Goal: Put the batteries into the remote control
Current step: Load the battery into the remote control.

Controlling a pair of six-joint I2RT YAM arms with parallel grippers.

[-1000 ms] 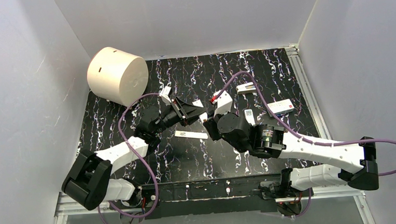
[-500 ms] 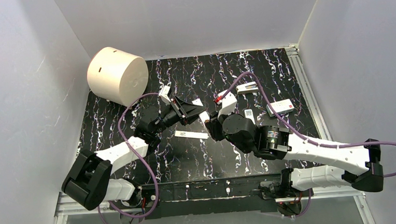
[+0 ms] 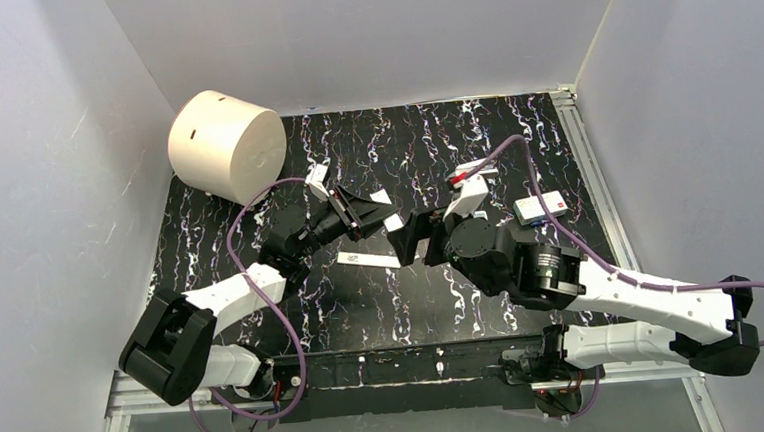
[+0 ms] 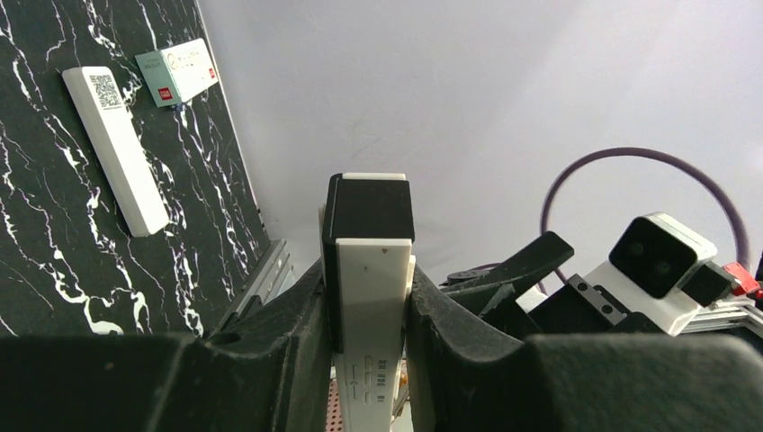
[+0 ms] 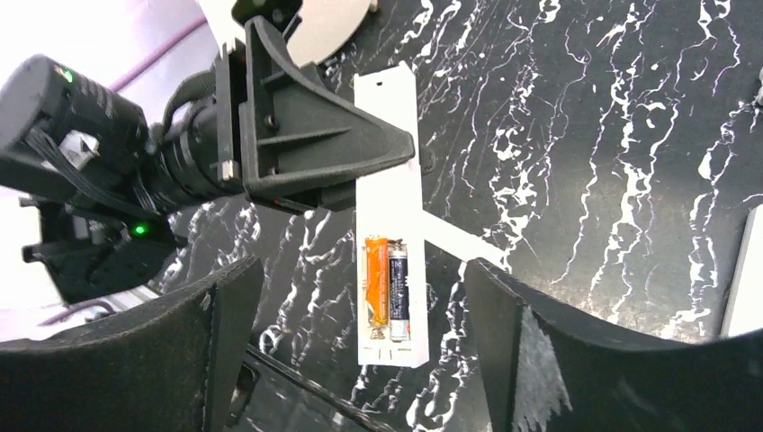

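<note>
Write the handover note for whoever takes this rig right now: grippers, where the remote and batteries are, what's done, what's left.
Left gripper: shut on the remote control, held off the table with its battery recess facing the right wrist camera.
Right gripper: open and empty, jaws either side of the remote's lower end, not touching.
Batteries: both lie side by side in the recess.
Done: loading, by the look of it.
Left: the recess is uncovered. A white strip on the table close by may be the cover; check seating, then probably fit it.

A QR code is showing on the white strip (image 4: 115, 148), a red mark with unreadable print on the box (image 4: 178, 72), a triangle on the remote control (image 4: 373, 288).
</note>
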